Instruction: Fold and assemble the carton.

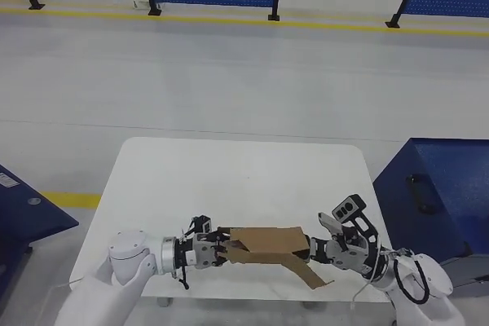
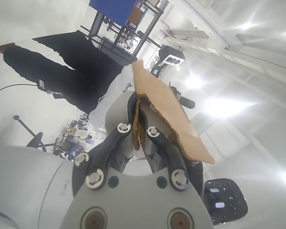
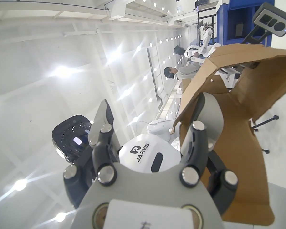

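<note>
carton [image 1: 269, 242]: probably light, bendy; worth grabbing near creases
left claw [image 2: 137, 110]: pinching its edge
right claw [image 3: 155, 103]: gaping open against it

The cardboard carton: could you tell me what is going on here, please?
The robot holds the brown cardboard carton between its arms above the white table. The left pincer is shut on one end; the right pincer is open, one finger against the other end. A flap hangs loose; assembly is unfinished.

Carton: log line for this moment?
carton part-folded, over table | left gripper shut on one end | right gripper open, one finger against other end | flap loose
</note>
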